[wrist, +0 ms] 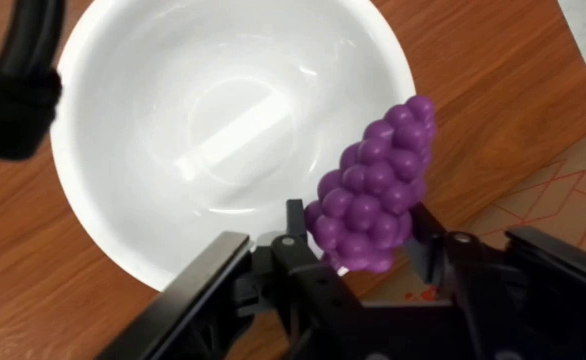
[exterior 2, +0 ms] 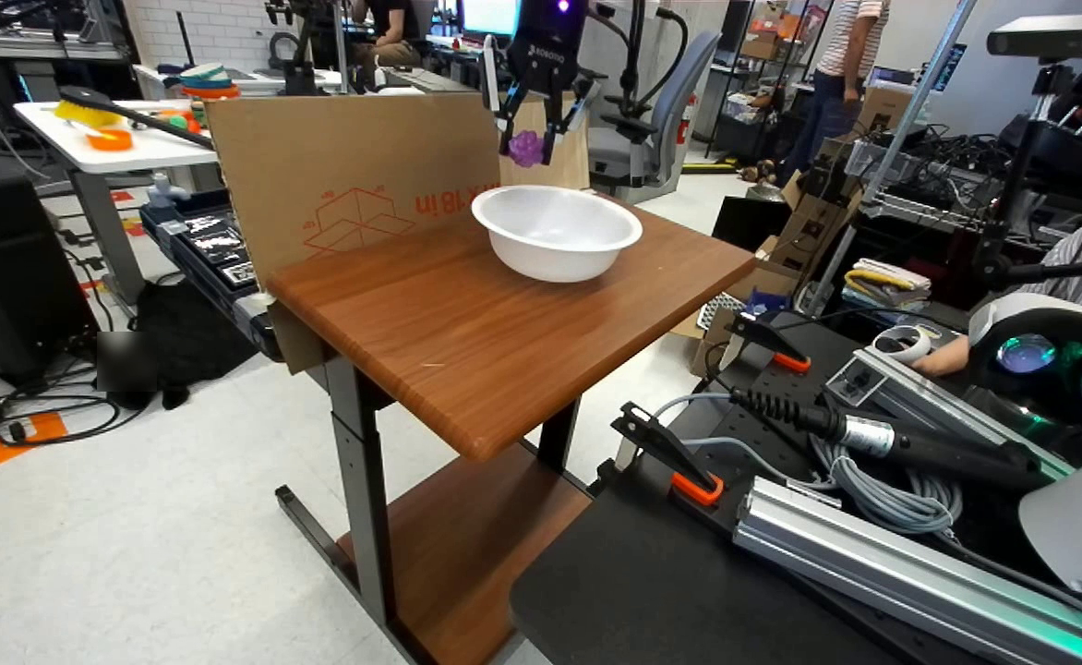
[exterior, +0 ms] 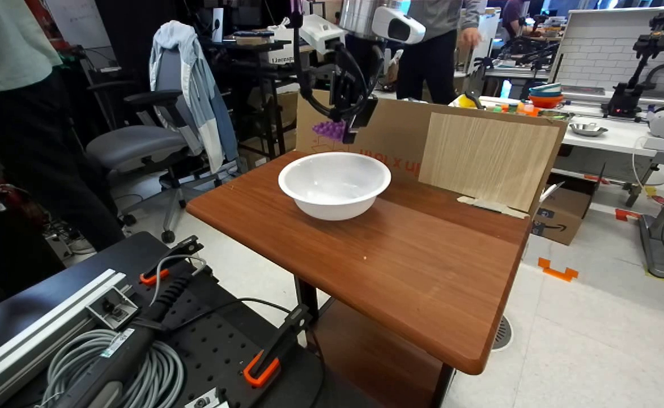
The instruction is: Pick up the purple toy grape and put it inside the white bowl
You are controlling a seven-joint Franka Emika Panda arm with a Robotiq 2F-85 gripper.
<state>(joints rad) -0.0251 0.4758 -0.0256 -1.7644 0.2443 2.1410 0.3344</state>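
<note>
Left of the white bowl [exterior: 335, 190], in an exterior view, are one office chair [exterior: 139, 146], well apart from it, and, lower down, two clamps [exterior: 278, 345] with orange parts. Above the bowl hangs one purple toy grape [exterior: 327, 130], not yet inside, pinched between the two fingers [wrist: 295, 217] of the single gripper [wrist: 359, 220]. The pick looks done; carrying seems the step in hand. As the wrist view has the grape overlapping the bowl's rim, the next move probably calls for shifting toward the bowl's middle, lowering, and only then letting go. Beneath that one white bowl stands one brown table [exterior: 422, 272]; behind it and on to its right come one cardboard sheet [exterior: 400, 124] and one pale panel [exterior: 488, 156].
</note>
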